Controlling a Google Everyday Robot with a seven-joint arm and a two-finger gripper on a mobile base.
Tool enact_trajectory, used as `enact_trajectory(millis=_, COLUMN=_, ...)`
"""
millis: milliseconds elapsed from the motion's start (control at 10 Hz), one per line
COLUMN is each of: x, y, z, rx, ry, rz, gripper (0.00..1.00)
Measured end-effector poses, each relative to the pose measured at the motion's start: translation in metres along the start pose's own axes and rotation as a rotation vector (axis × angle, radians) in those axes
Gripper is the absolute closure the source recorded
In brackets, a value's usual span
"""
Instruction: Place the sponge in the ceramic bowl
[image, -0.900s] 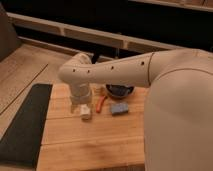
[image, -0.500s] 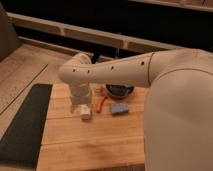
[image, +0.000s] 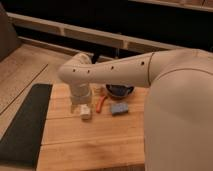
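Observation:
The light-blue sponge (image: 119, 108) lies flat on the wooden table, just in front of the dark ceramic bowl (image: 120, 90). The bowl sits at the table's far edge, partly covered by my white arm, which crosses the view from the right. My gripper (image: 85, 112) points down at the tabletop to the left of the sponge, about one sponge-length away from it, and its lower end is well above the wood. Nothing can be seen held in it.
A thin orange-red object (image: 101, 104) lies between the gripper and the sponge. A black mat (image: 27, 125) runs along the left edge of the wooden table (image: 95, 145). Dark shelving stands behind.

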Motion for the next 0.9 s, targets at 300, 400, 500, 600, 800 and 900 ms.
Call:
enact_trajectory(millis=300, x=0.0, y=0.0, z=0.0, rx=0.0, ry=0.0, rz=0.0, gripper=0.35)
enact_trajectory(millis=400, x=0.0, y=0.0, z=0.0, rx=0.0, ry=0.0, rz=0.0, gripper=0.35)
enact_trajectory(millis=500, x=0.0, y=0.0, z=0.0, rx=0.0, ry=0.0, rz=0.0, gripper=0.35)
enact_trajectory(millis=600, x=0.0, y=0.0, z=0.0, rx=0.0, ry=0.0, rz=0.0, gripper=0.35)
enact_trajectory(millis=800, x=-0.003, y=0.0, z=-0.003, rx=0.004, ry=-0.015, rz=-0.014, gripper=0.35)
enact_trajectory(millis=900, x=-0.014, y=0.002, z=-0.01, rx=0.011, ry=-0.049, rz=-0.04, gripper=0.35)
